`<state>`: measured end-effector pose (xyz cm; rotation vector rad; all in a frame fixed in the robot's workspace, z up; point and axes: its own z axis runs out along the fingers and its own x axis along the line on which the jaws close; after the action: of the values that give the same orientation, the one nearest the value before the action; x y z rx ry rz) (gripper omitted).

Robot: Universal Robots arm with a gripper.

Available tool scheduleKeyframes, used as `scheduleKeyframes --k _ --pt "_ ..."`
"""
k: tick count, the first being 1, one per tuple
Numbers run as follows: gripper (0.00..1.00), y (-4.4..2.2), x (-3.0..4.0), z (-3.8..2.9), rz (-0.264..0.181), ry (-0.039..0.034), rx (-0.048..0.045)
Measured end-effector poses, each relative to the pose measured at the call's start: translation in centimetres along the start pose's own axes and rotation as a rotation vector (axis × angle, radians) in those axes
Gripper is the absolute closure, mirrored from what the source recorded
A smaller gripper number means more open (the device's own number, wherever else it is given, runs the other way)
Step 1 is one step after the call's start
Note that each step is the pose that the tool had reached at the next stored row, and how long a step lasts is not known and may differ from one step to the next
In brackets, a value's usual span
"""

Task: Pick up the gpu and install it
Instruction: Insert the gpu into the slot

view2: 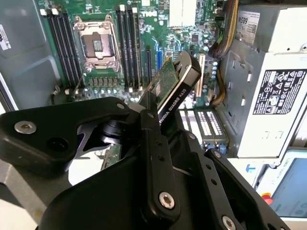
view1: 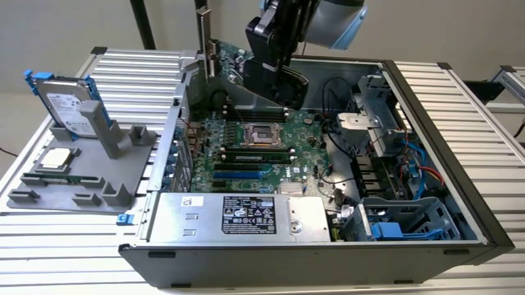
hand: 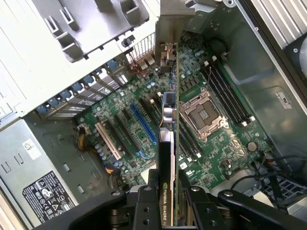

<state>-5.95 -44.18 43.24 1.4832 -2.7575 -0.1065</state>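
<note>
1. The pickup is done. The hand [hand: 169, 203] is clamped on the gpu [hand: 167, 129], pressing its two faces, and the card runs out edge-on beyond the fingers.
2. Installing is left. The card appears to hang clear of the motherboard [hand: 129, 158] beneath the hand, seated in no expansion slot [hand: 144, 125].
3. Its connector edge is hidden, so the matching slot cannot be told.

Likely a robotics lab, open computer case [view1: 287, 265] on slatted aluminium table [view1: 72, 249], grey parts fixture [view1: 53, 192]
</note>
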Motion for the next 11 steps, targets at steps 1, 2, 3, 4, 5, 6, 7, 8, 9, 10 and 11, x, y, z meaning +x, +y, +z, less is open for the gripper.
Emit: scheduleKeyframes --k 1,2,3,4,5,6,7,8,9,10,11 --pt "1.0 -0.01 0.0 0.0 -0.006 0.0005 -0.0002" --pt "1.0 -0.01 -0.01 -0.01 -0.012 0.0009 -0.0003" --pt "1.0 -0.02 -0.01 -0.01 -0.018 0.0012 -0.0004" --pt "1.0 -0.02 -0.01 -0.01 -0.024 0.0015 -0.0006" --pt "1.0 -0.02 -0.02 -0.01 -0.03 0.002 -0.0007" --pt "1.0 -0.03 -0.02 -0.01 -0.036 0.0024 -0.0009" --pt "1.0 -0.03 -0.02 -0.01 -0.042 0.0027 -0.0011" --pt "1.0 -0.03 -0.02 -0.01 -0.047 0.0031 -0.0012" --pt "1.0 -0.03 -0.02 -0.02 -0.054 0.0035 -0.0013" --pt "1.0 -0.04 -0.02 -0.02 -0.059 0.0038 -0.0015" --pt "1.0 -0.04 -0.03 -0.02 -0.065 0.0042 -0.0016"
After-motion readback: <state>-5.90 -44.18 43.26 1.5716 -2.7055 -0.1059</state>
